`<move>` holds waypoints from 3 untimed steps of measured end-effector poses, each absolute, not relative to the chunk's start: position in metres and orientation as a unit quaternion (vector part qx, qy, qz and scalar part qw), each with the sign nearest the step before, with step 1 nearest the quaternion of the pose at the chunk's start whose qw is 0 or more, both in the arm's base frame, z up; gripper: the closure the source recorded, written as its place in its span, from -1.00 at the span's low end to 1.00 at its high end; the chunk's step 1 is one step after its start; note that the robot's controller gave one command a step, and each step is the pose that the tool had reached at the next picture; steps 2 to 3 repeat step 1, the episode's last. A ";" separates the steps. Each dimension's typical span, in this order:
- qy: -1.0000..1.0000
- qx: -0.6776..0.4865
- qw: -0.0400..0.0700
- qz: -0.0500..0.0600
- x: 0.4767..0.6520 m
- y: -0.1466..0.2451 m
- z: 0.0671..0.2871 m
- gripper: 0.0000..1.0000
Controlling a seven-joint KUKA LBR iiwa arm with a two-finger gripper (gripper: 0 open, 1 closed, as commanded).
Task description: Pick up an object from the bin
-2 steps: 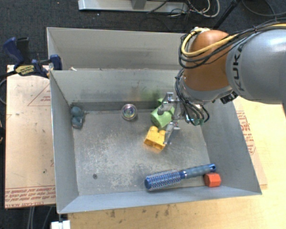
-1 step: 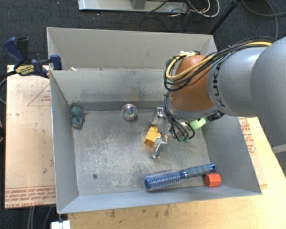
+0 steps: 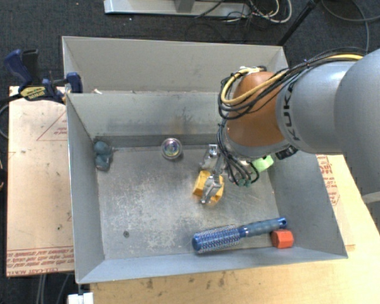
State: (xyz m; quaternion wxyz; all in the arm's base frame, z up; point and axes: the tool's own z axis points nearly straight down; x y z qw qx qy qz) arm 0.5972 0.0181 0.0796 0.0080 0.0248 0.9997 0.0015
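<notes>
My gripper [image 3: 206,197] reaches down into the middle of the bin, right on a small yellow object [image 3: 201,184]. The yellow object shows on both sides of the gripper's metal tip and rests at or near the bin floor. A small green thing [image 3: 263,164] lies just to the right, partly hidden under the arm. A blue hairbrush [image 3: 237,235] lies along the front wall below the gripper, with a small orange block [image 3: 282,238] at its handle end.
A shiny round thing [image 3: 171,148] sits by the back wall, left of the gripper. A grey-blue lump [image 3: 102,154] lies in the back left corner. The arm with its orange cover and cables hangs over the right side of the bin.
</notes>
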 end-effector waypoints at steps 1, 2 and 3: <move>1.000 0.009 0.006 0.001 0.595 0.024 0.206 1.00; 1.000 0.009 0.006 0.001 0.595 0.024 0.206 1.00; 1.000 0.009 0.006 0.001 0.595 0.024 0.206 1.00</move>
